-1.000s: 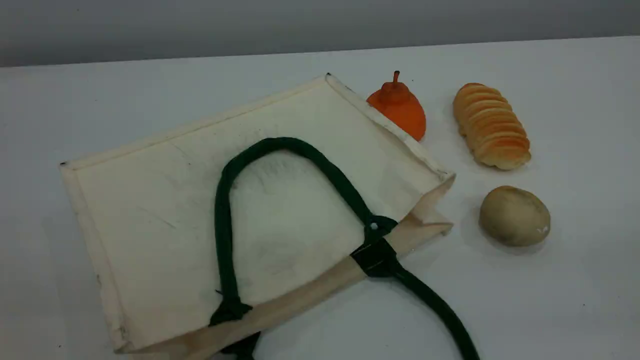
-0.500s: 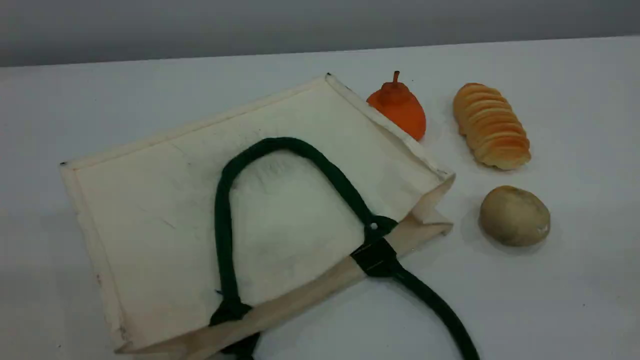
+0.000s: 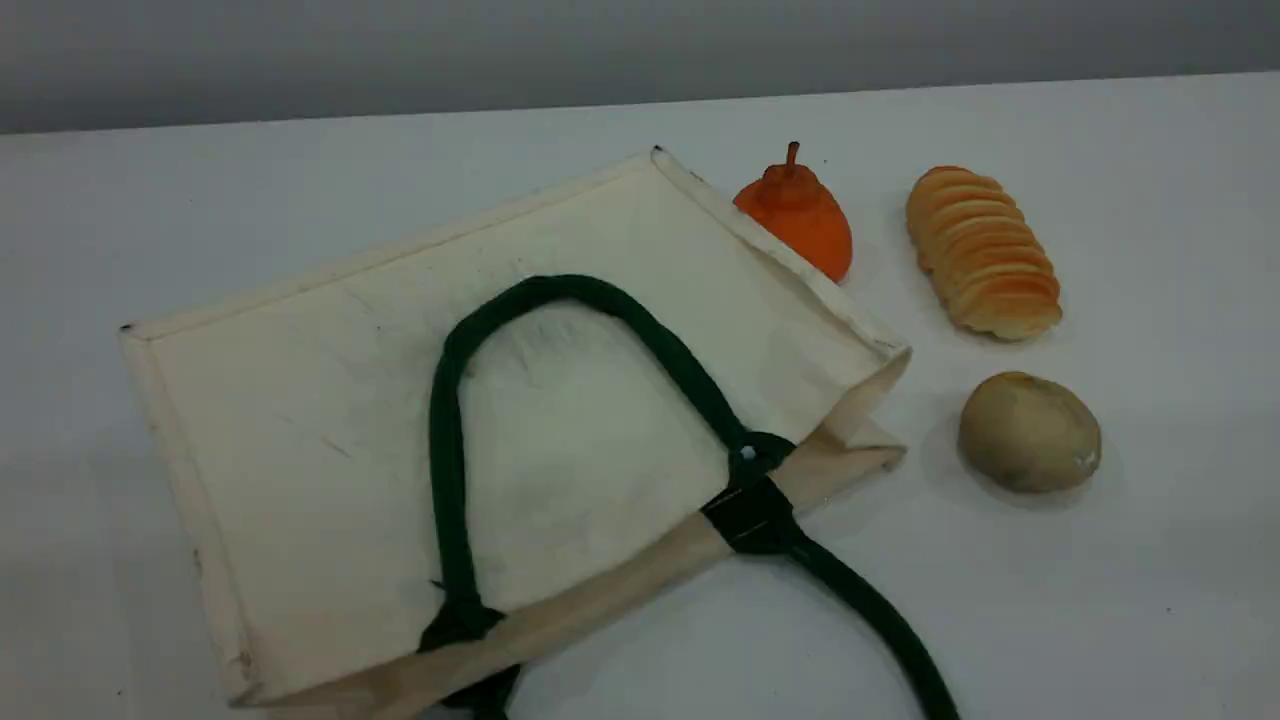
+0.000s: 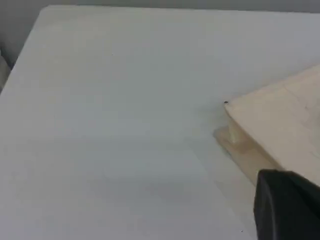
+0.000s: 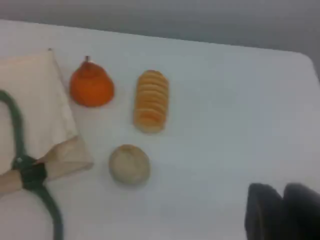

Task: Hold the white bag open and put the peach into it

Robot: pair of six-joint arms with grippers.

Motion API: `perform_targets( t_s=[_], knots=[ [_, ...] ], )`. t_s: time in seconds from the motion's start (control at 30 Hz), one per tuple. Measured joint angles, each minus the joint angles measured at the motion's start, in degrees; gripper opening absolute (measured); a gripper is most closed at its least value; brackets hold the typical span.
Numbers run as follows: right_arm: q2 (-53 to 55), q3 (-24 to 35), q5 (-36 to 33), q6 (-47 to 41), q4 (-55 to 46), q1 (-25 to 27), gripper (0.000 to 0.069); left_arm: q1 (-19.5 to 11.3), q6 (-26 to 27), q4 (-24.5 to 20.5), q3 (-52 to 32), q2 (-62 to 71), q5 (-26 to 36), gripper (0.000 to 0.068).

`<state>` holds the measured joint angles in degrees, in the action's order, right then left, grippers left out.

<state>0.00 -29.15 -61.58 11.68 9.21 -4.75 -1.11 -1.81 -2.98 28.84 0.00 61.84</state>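
The white bag lies flat on the table, its mouth towards the front right. One dark green handle loops across its top side and the other handle trails off the front edge. The peach is the orange fruit at the bag's far right edge. Neither arm appears in the scene view. The left wrist view shows one dark fingertip of my left gripper beside a corner of the bag. In the right wrist view my right gripper hangs above bare table, its tips close together and empty, well right of the bag.
The orange pear-shaped fruit rests against the bag's far right edge. A ridged golden bread loaf and a brownish potato-like lump lie to the right. The table's back edge meets a grey wall.
The bag's front lip has not shifted. The fruit, loaf and lump have not moved.
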Motion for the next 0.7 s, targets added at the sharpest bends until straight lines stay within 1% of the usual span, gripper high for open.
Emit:
perform_targets(
  t_s=[0.07, 0.2, 0.3, 0.37, 0.7],
  knots=[
    [0.00, 0.00, 0.00, 0.00, 0.00, -1.09, 0.0067, 0.00, 0.00, 0.00, 0.00, 0.00, 0.00, 0.0038],
    [0.00, 0.00, 0.00, 0.00, 0.00, -1.04, 0.0071, 0.09, 0.00, 0.00, 0.00, 0.00, 0.00, 0.0043],
    [0.00, 0.00, 0.00, 0.00, 0.00, -1.04, 0.0075, 1.42, 0.00, 0.00, 0.00, 0.00, 0.00, 0.0045],
    [0.00, 0.00, 0.00, 0.00, 0.05, -1.04, 0.0076, 1.74, 0.00, 0.00, 0.00, 0.00, 0.00, 0.0048],
    [0.00, 0.00, 0.00, 0.00, 0.05, -1.04, 0.0084, 1.74, 0.00, 0.00, 0.00, 0.00, -0.05, 0.0062]
  ],
)
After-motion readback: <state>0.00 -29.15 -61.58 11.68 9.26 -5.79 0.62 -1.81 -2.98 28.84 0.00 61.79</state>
